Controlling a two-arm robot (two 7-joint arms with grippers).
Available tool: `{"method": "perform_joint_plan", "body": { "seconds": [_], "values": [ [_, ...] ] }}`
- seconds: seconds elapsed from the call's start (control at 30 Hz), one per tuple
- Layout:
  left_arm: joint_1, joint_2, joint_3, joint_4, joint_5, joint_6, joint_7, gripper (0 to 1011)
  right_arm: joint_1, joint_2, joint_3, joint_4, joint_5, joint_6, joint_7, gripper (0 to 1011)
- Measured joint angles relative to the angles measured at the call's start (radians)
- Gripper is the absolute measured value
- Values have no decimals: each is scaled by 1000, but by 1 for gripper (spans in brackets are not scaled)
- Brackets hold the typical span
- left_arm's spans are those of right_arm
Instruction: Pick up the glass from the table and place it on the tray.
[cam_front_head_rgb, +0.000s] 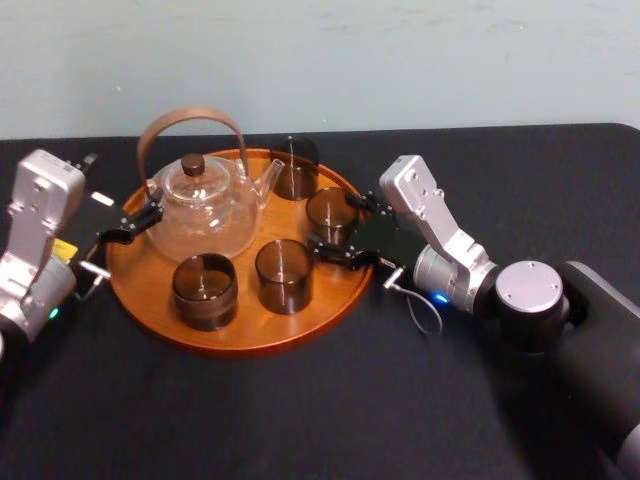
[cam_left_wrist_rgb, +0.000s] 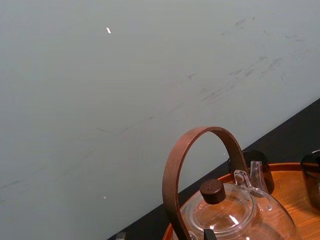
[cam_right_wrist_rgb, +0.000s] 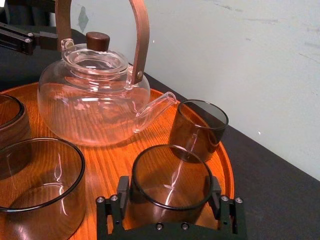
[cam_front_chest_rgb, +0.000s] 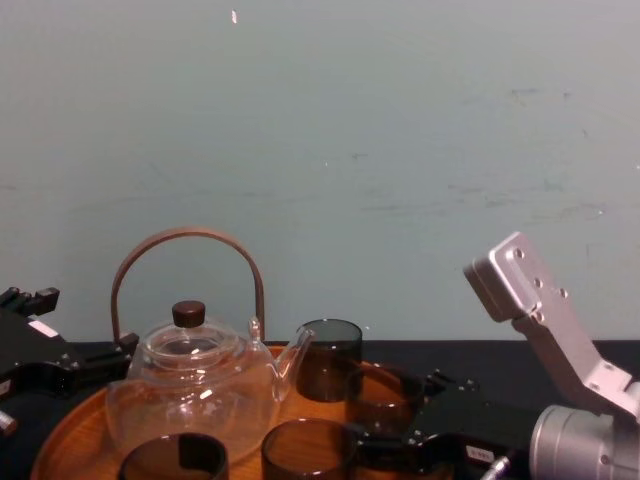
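The glass (cam_front_head_rgb: 328, 212) is smoky brown and stands upright on the right side of the round wooden tray (cam_front_head_rgb: 240, 345). My right gripper (cam_front_head_rgb: 335, 227) reaches in from the right, and its black fingers press the glass (cam_right_wrist_rgb: 172, 170) from both sides. In the chest view the right gripper (cam_front_chest_rgb: 385, 432) sits low at the tray's right edge around the glass (cam_front_chest_rgb: 385, 395). My left gripper (cam_front_head_rgb: 135, 222) hangs open at the tray's left rim, beside the teapot, holding nothing.
A clear glass teapot (cam_front_head_rgb: 205, 210) with a brown hoop handle stands at the back left of the tray. Three other smoky glasses share the tray: back (cam_front_head_rgb: 293, 165), front middle (cam_front_head_rgb: 283, 275), front left (cam_front_head_rgb: 205, 290). The black table (cam_front_head_rgb: 300, 420) spreads around it.
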Motion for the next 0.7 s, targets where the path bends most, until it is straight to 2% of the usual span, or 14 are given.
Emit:
{"method": "perform_joint_plan", "body": {
  "seconds": [0.1,0.4,0.7],
  "values": [
    [0,0,0,0,0,0,0,1009,0,0,0,0,0,0,0,1002],
    [0,0,0,0,0,0,0,1010,-4,3,6,-6,9,3,20,1002],
    [0,0,0,0,0,0,0,1010,-17,15,6,-38,12,42,25,1002]
  ]
}}
